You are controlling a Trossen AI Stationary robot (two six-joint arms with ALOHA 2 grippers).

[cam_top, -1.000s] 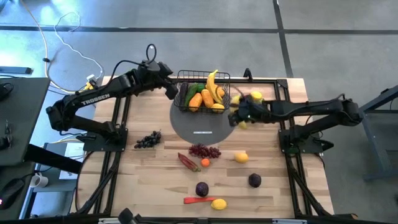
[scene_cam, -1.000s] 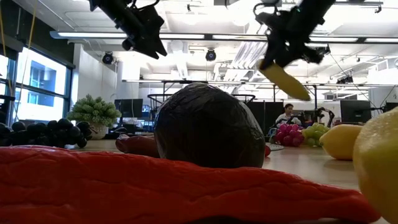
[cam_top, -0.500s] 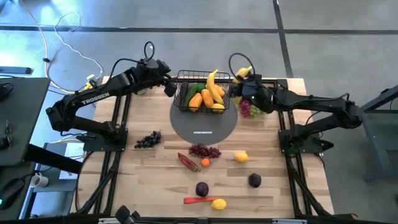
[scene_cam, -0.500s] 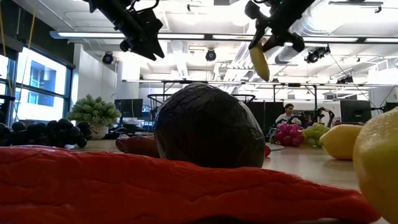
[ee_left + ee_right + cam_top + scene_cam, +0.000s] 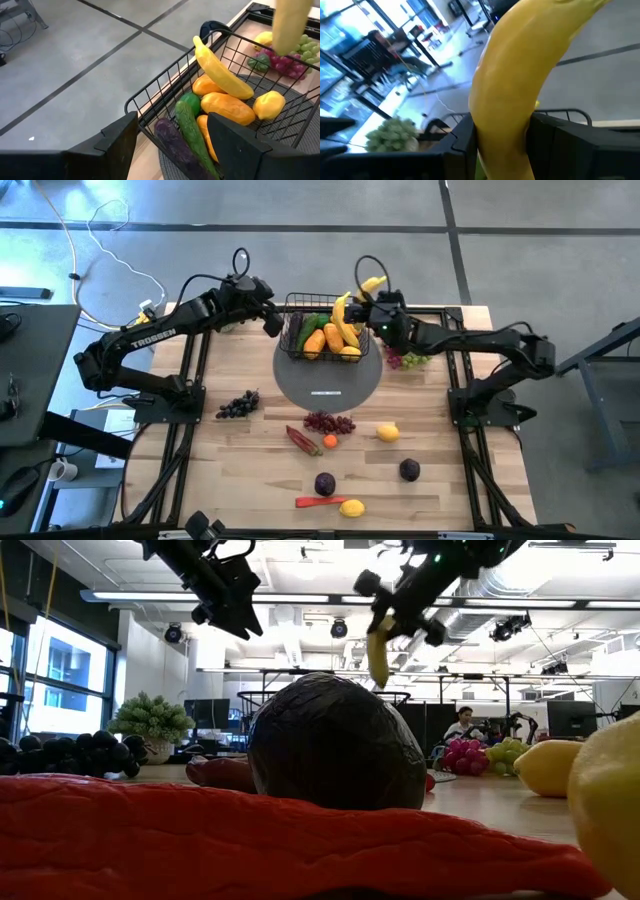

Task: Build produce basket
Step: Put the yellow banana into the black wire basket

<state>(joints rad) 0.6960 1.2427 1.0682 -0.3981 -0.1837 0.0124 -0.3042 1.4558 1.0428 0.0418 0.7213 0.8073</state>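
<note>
The black wire basket [image 5: 325, 330] stands on a grey round disc [image 5: 328, 380] at the table's far middle. It holds a banana, orange pieces, a cucumber, an eggplant and a lemon [image 5: 268, 104]. My left gripper [image 5: 274, 323] is open at the basket's left far corner [image 5: 135, 102], both fingers above and left of the rim, apart from it. My right gripper [image 5: 378, 315] hovers over the basket's right rim, shut on a yellow banana [image 5: 370, 284]. More produce lies on the near half of the table. My right gripper pinches the banana [image 5: 510, 100] between its two fingers, across the fruit's length near one end [image 5: 502, 145]. The banana is lifted clear; in the low view it hangs nearly upright below the fingers [image 5: 378, 655], above the basket's right side.
Red and green grapes [image 5: 405, 358] lie right of the basket. Dark grapes [image 5: 237, 405], red grapes [image 5: 328, 421], a chilli [image 5: 302, 440], lemons [image 5: 388, 432], plums [image 5: 325, 483] and a red chilli [image 5: 318, 501] are scattered nearer. A pale-green leafy bunch [image 5: 150, 720] sits at the far left.
My right gripper has carried the banana up from beside the grapes, toward the far edge and then left toward the basket's right rim. The banana has swung from slanting to hanging nearly upright.
</note>
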